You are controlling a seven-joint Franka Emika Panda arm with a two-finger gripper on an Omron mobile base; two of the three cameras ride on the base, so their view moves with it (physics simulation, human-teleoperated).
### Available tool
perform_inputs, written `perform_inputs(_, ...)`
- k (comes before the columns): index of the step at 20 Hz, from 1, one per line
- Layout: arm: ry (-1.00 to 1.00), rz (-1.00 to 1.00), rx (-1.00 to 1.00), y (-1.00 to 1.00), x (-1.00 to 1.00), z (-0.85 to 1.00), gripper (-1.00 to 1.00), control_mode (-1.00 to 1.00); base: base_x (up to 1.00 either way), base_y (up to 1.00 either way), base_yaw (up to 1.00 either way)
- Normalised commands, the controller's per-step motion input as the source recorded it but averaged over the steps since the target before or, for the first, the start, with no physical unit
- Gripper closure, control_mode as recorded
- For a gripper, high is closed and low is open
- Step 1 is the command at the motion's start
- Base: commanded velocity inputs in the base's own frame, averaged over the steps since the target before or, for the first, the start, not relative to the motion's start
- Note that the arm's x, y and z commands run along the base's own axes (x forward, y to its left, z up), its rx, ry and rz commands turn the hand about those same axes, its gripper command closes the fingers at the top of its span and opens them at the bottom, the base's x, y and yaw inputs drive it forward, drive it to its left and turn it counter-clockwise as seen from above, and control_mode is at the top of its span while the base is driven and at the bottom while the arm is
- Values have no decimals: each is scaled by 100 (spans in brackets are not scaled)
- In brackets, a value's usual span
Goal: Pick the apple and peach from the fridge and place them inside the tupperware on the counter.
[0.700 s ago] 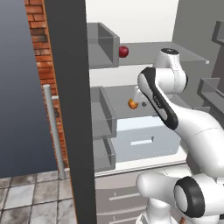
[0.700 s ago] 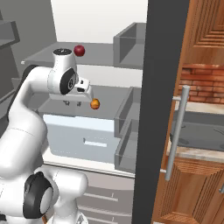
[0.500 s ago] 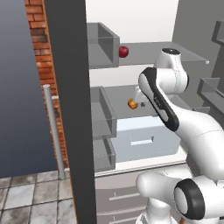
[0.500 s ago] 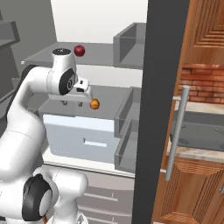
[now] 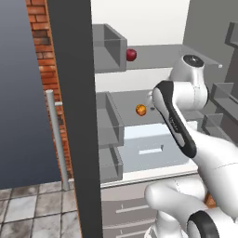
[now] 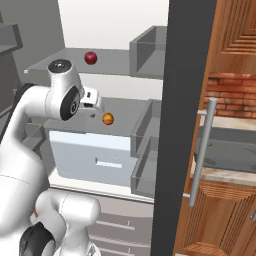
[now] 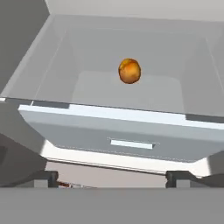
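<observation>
The fridge (image 5: 74, 116) stands open. The dark red apple (image 5: 131, 55) (image 6: 90, 57) rests on the upper grey shelf. One shelf lower lies the orange-yellow peach (image 5: 141, 109) (image 6: 107, 119) (image 7: 129, 71), above the pale drawer (image 7: 127, 135). My gripper (image 6: 95, 103) (image 7: 112, 177) hovers in front of the peach and a little back from it. It is open, with nothing between its fingertips. The tupperware is out of view. A strip of the beige counter (image 6: 225, 175) shows behind the right door.
Grey door bins (image 5: 109, 121) (image 6: 145, 125) line both open doors beside the shelves. A silver bar handle (image 6: 202, 150) runs down the right door, another (image 5: 56, 135) down the left. Wooden cabinets (image 6: 220, 215) and a brick wall (image 6: 232, 95) lie to the right.
The arm's upper joint has shifted slightly. The apple and the peach lie where they were, and the gripper is still open.
</observation>
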Motion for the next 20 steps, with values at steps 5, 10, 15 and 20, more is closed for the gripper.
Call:
perform_inputs(5, -35, 0, 0, 0, 0, 75, -100, -100, 0, 0, 0)
perform_inputs(10, -16, 0, 0, 1, 0, 74, -100, -100, 0, 0, 0)
perform_inputs(15, -4, 0, 0, 12, 3, 59, -100, -100, 0, 0, 0)
perform_inputs(20, 0, 0, 0, 22, 13, 37, -100, -100, 0, 0, 0)
